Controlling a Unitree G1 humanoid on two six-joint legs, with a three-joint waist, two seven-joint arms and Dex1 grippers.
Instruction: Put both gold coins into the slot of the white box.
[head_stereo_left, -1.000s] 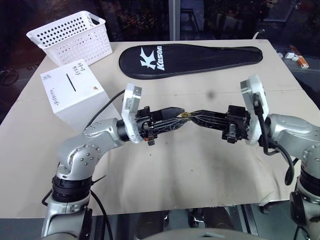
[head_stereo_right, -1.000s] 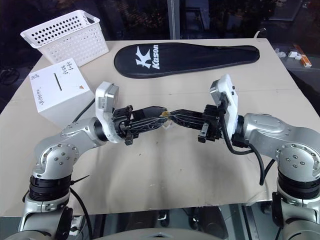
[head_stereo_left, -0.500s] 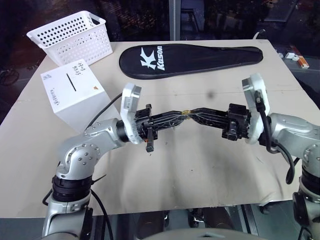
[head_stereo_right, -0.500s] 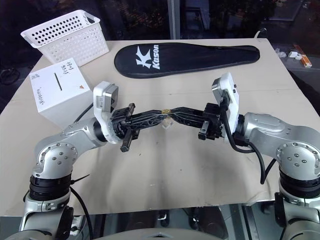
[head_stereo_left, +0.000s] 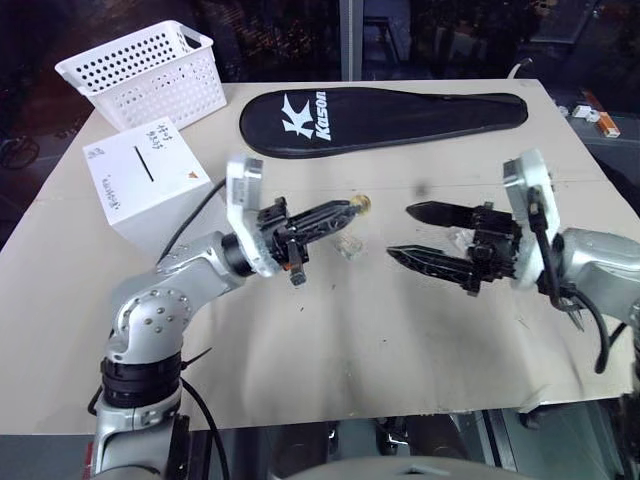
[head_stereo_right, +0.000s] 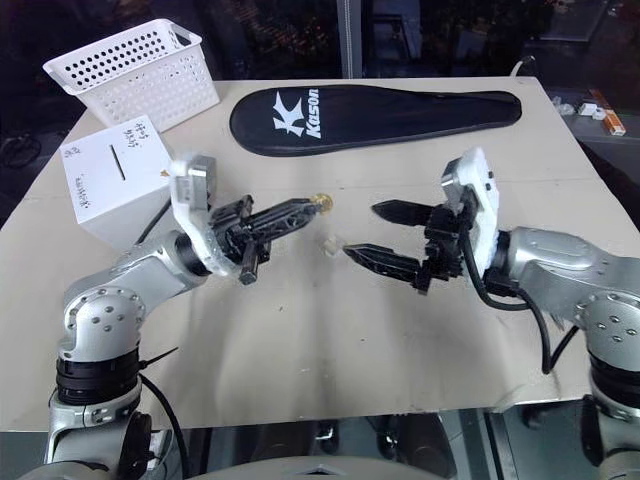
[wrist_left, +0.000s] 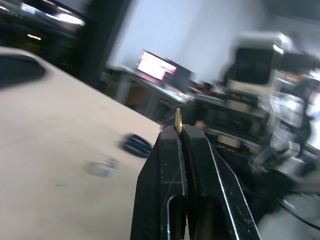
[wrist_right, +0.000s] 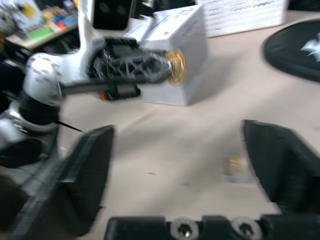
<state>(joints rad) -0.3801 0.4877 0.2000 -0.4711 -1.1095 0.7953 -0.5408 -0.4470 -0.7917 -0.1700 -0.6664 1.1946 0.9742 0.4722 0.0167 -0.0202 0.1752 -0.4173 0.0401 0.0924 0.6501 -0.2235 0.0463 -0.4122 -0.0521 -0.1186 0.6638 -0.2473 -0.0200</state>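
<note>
Our left gripper (head_stereo_left: 364, 204) pinches 1 gold coin (head_stereo_left: 367, 203) by its edge at the fingertips, held above the table (head_stereo_left: 420, 330); our right gripper (head_stereo_left: 412, 233) is spread wide, empty. The coin looks thin, stiff, slick — it needs a firm rim hold. We count 1 white box (head_stereo_left: 150, 190) with 1 slot (head_stereo_left: 143, 164) — a 2nd coin we cannot identify for certain.

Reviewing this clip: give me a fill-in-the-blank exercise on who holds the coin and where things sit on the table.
1. The gold coin is pinched at the tips of the ______ gripper.
2. The right gripper has its fingers ______.
3. The slot is on the ______ face of the white box.
4. The black racket cover bears lettering in ______.

Missing words: left; open; top; white
</note>
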